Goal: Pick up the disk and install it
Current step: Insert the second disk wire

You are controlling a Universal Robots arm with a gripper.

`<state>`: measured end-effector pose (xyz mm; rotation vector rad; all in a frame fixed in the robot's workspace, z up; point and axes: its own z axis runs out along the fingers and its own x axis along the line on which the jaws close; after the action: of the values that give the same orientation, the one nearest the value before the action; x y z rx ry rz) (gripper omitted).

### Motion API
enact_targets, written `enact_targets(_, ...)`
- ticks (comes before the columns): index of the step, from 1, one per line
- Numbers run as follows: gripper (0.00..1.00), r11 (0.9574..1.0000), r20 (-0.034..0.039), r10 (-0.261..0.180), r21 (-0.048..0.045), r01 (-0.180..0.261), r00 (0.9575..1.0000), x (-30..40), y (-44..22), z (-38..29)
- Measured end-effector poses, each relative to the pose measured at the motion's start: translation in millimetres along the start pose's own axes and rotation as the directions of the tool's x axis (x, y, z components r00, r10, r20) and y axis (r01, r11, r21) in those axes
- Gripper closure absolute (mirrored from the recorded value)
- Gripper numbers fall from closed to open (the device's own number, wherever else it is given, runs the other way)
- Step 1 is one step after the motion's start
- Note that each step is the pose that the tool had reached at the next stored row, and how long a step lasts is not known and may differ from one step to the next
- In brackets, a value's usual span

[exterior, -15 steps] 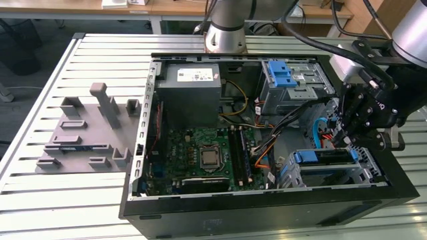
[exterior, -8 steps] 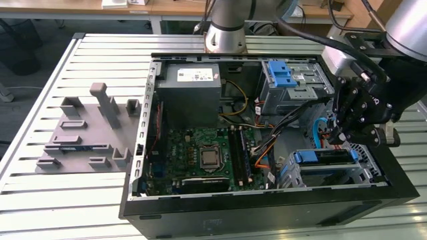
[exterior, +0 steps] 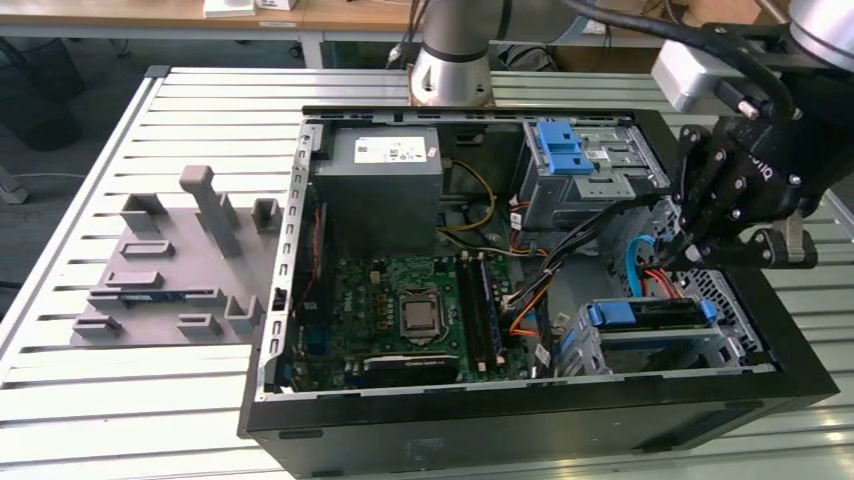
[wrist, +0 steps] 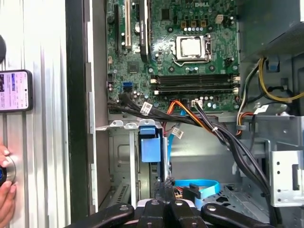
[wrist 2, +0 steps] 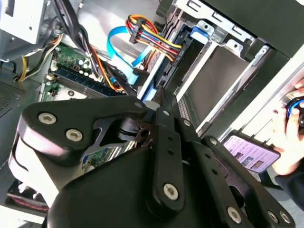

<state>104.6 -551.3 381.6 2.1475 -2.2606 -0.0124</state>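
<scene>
Hovering over the open case (exterior: 534, 440) at the exterior view's right, the gripper (exterior: 681, 262) hangs above the drive cage (exterior: 727, 345) in the case's near corner. In both wrist views its fingers (wrist: 165, 186) are pressed together, and nothing shows between them.

The disk (exterior: 654, 315) sits in that cage, blue bracket (exterior: 617, 313) facing the case interior, dark top upward. In the first wrist view the bracket (wrist: 148, 145) stands edge-on inside the cage, and the fingertips are just beside the disk's end. Whether they touch it I cannot tell.

- Blue flat cable (wrist: 199, 184) curls on the case floor beside the cage.
- Black cable bundle (wrist: 209, 126) and orange wires cross between cage and motherboard (exterior: 414, 310).
- Grey power supply (exterior: 387, 170) is at the far end of the case; a second blue bracket (exterior: 574, 150) lies in the upper bay, to the exterior view's right of it.
- Case lies on a slatted table (exterior: 80, 400); a grey fixture tray (exterior: 160, 270) is on the exterior view's left, well apart from the arm.
- On the table outside the case: a phone (wrist: 14, 90) and a person's hand (wrist: 5, 190) on a round knob.
</scene>
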Motion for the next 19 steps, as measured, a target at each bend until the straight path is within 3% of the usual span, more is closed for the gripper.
enact_targets(3, 0.89, 1.0, 0.0003, 0.0, 0.0, 0.0, 1.0, -3.8, 0.4, -5.2)
enact_targets(14, 0.89, 1.0, 0.0, 0.0, -0.0005, 0.0, 1.0, -20.5, 1.3, -5.5)
enact_targets(15, 0.83, 1.0, 0.0, 0.0, -0.0007, 0.0, 1.0, -21.7, 1.3, -5.4)
enact_targets(19, 0.83, 1.0, -0.0002, 0.0, -0.0032, 0.0, 1.0, -25.2, 1.6, -4.3)
